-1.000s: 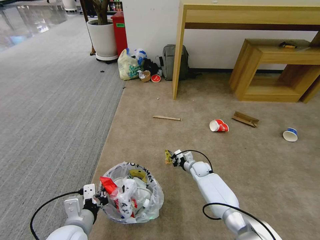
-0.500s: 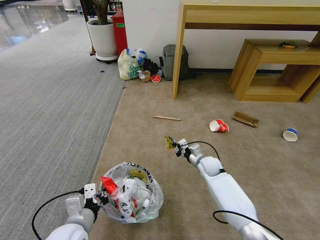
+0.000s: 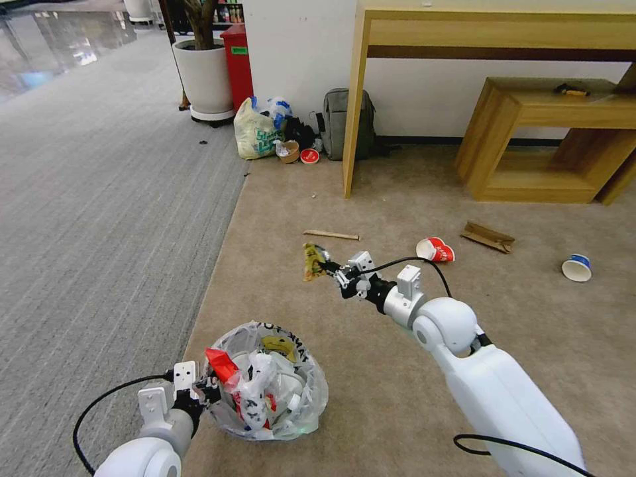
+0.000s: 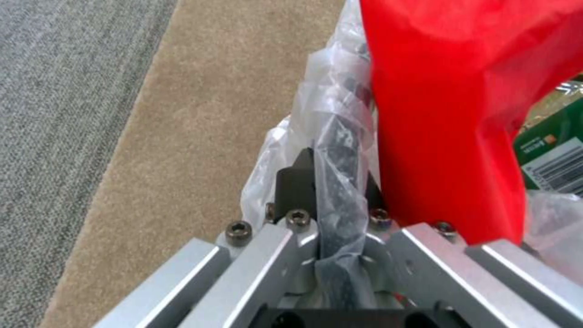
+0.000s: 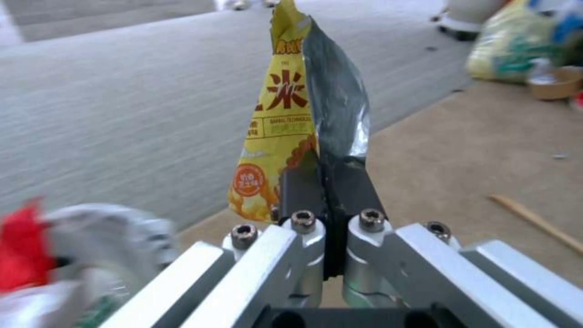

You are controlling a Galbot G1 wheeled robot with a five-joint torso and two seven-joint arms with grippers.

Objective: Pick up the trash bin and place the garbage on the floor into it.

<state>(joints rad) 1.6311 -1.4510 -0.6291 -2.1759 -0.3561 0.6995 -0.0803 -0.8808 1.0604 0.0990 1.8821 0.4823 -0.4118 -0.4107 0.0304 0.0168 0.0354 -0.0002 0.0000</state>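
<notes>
The trash bin (image 3: 268,384), lined with a crinkly bag and holding several pieces of litter, stands on the beige floor (image 3: 397,199) near me. My left gripper (image 3: 205,391) is shut on its bag-covered rim (image 4: 334,136), beside a red wrapper (image 4: 449,114). My right gripper (image 3: 329,268) is shut on a yellow snack wrapper (image 3: 311,260), held in the air beyond the bin; the right wrist view has the wrapper (image 5: 285,114) pinched between the fingers (image 5: 300,182). A stick (image 3: 331,234), red cup (image 3: 435,250), cardboard scrap (image 3: 488,236) and blue cup (image 3: 577,267) lie on the floor.
A wooden desk leg (image 3: 354,99) and a low wooden bench (image 3: 550,139) stand at the far wall. A grey backpack (image 3: 344,124), a yellow-green bag (image 3: 255,132) and a white planter (image 3: 205,73) sit at the back. Grey ribbed carpet (image 3: 99,199) runs along the left.
My right arm has risen and swung left with the yellow wrapper in its grip. The left gripper stays shut on the bin's rim, barely shifted.
</notes>
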